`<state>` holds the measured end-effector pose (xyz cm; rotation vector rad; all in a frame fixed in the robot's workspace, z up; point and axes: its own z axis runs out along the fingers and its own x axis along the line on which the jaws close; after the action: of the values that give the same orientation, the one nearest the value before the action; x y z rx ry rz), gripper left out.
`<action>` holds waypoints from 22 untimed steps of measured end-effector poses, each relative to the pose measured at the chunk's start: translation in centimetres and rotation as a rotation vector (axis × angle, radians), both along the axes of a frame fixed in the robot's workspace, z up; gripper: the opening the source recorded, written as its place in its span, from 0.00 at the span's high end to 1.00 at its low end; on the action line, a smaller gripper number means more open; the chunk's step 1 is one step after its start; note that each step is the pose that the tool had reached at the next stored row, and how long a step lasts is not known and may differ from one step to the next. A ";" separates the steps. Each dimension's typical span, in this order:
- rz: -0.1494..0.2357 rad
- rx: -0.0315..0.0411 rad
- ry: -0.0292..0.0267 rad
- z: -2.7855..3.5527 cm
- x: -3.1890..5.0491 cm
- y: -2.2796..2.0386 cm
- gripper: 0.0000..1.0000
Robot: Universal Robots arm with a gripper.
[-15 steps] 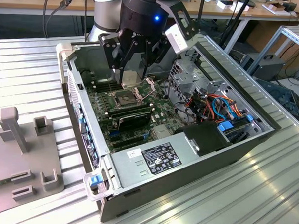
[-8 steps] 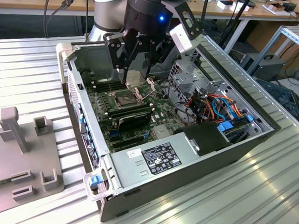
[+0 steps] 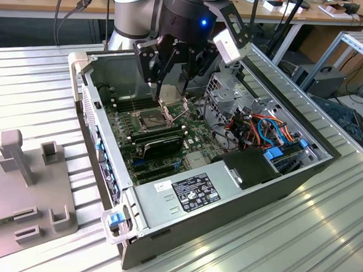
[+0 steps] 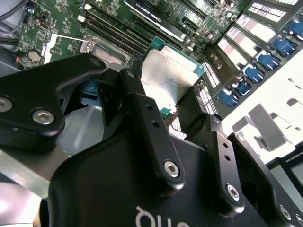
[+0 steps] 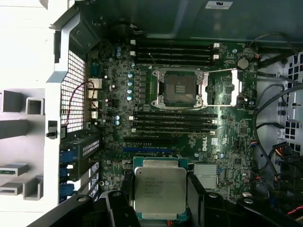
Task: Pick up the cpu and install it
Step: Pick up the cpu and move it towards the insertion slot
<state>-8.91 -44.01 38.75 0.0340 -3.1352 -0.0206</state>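
Note:
The cpu is a flat square chip with a dull silver top, and its green edge shows in the second wrist view. My gripper is shut on it, one black finger on each side. In the exterior view the gripper hangs over the open computer case, well above the motherboard. The square socket lies open on the board, apart from the chip, with its metal bracket swung to the side. The chip is held above the board, over the long black slots beside the socket.
Black memory slots flank the socket. A drive cage with orange and blue cables fills the case at the exterior view's right. The power supply lies at the front. A grey fixture stands outside the case wall.

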 end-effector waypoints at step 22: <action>0.000 0.0000 0.0000 -0.12 3.35 0.00 0.46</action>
<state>-5.56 -44.01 38.63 0.0340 -3.1353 -0.0207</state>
